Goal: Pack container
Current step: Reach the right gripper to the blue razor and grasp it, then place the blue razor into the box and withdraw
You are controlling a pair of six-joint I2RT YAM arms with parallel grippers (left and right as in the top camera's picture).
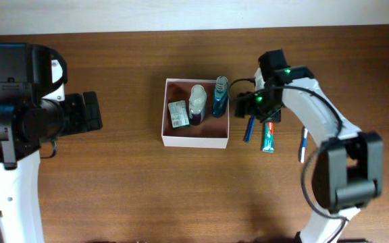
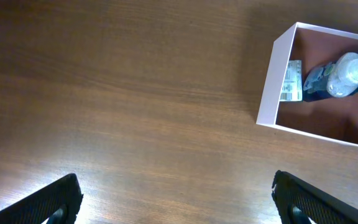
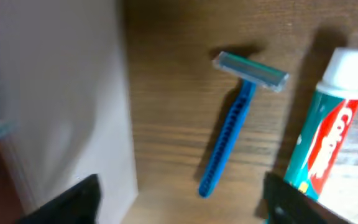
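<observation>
The container (image 1: 194, 142) is a square shallow box with white walls and a reddish-brown inside, at the table's middle. In it lie a green-and-white soap box (image 1: 178, 113), a white-capped bottle (image 1: 197, 102) and a blue bottle (image 1: 220, 98). My right gripper (image 1: 254, 108) is open and empty just right of the container, above a blue razor (image 1: 249, 129). In the right wrist view the razor (image 3: 235, 124) lies between the container's wall (image 3: 61, 93) and a toothpaste tube (image 3: 328, 130), ahead of the open fingers (image 3: 182, 193). My left gripper (image 1: 90, 111) is open and empty, far left of the container (image 2: 267, 93).
The toothpaste tube (image 1: 269, 137) lies right of the razor. A thin blue-and-white stick-like item (image 1: 302, 145) lies further right, partly under the right arm. Bare wood lies under the left gripper (image 2: 176, 193).
</observation>
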